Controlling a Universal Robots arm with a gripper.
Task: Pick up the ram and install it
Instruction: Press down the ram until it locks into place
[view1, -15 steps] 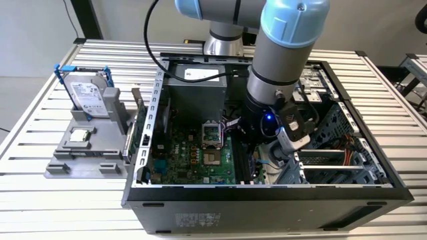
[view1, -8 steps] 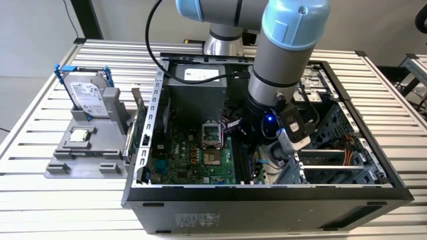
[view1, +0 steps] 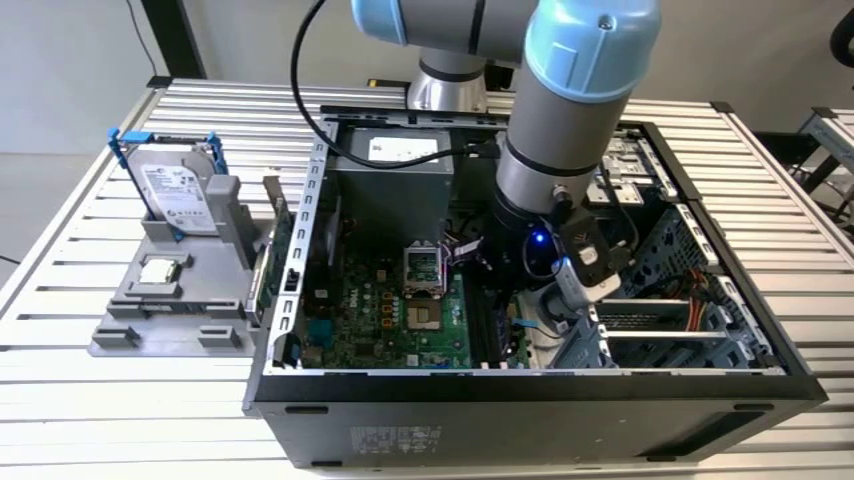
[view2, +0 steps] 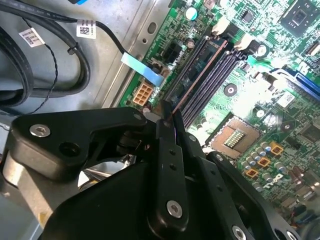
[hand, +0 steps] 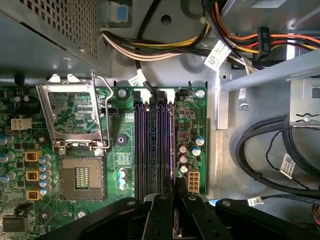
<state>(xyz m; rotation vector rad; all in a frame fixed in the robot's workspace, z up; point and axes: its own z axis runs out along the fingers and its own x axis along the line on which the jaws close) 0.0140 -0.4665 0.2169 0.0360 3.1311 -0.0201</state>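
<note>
Ram (view2: 197, 75) in gripper (view2: 167, 120), apparently over motherboard slots (hand: 155, 145).

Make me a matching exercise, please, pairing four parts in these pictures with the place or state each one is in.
Things:
1. ram
2. hard drive
3. processor chip
4. processor socket

Places or states:
A. lying flat on the grey fixture
B. open and bare, with its lid raised
C. held edge-on in the gripper, in line with the memory slots
D. standing upright in a blue frame

Pairs: 1-C, 2-D, 3-A, 4-B
</note>
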